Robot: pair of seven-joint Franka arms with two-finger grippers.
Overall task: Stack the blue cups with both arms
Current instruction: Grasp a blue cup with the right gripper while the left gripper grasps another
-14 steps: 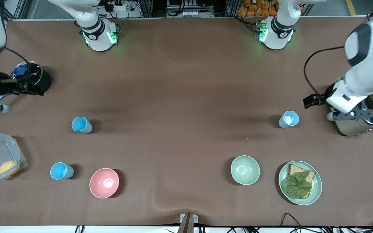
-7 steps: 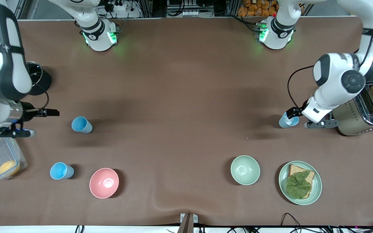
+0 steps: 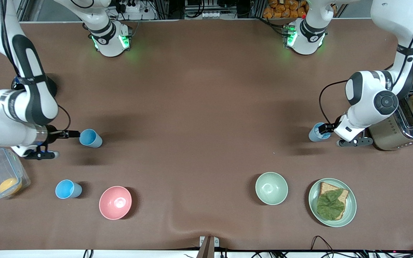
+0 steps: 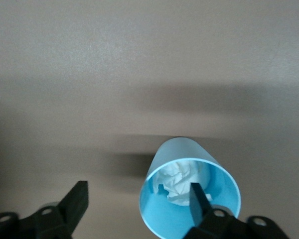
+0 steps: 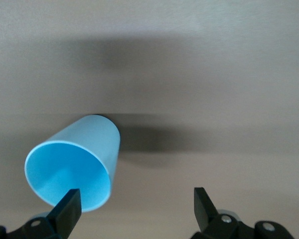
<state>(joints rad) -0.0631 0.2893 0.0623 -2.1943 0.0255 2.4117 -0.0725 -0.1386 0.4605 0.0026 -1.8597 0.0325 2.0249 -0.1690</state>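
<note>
Brown cloth-covered table [image 3: 206,107], cables [image 3: 321,247] along its edge.

— Those arms are looking all glossy white, black bands ringing the joints, aren't they?

— Yes, green lights are glowing at both bases, black cables are trailing toward dark grippers.

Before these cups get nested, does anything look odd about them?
Yes: the cup at the left gripper holds a crumpled white wad, which could stop another cup seating. One finger is inside its rim.
</note>
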